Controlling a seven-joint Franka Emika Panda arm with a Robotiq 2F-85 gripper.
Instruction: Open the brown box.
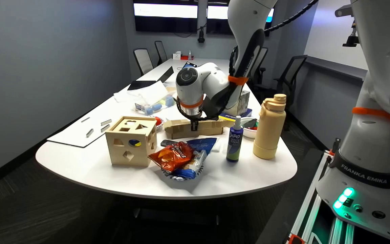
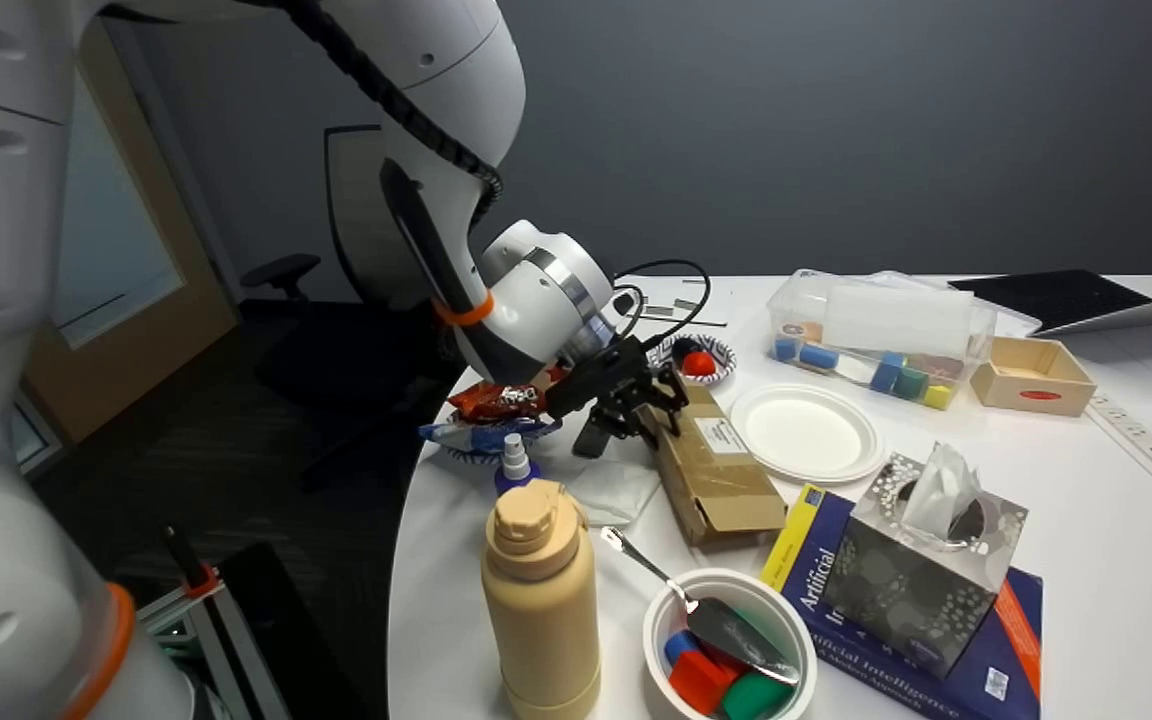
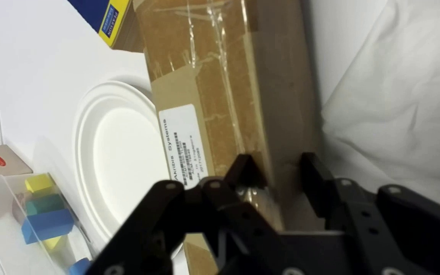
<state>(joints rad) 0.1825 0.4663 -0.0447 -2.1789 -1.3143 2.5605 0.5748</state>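
Jaws spread, tool (image 3: pixel 277 158) straddled a long edge of the box (image 3: pixel 220 107); I judged a shallow pinch best before lifting.

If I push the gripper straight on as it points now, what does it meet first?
Most likely the brown box: the open gripper straddles its long upper edge, one finger over the top, one beside the side. Depth is unclear, so they may be touching.

The brown box (image 2: pixel 721 478) lies beside a plate (image 2: pixel 808 432), tool (image 2: pixel 663 420) at one end.
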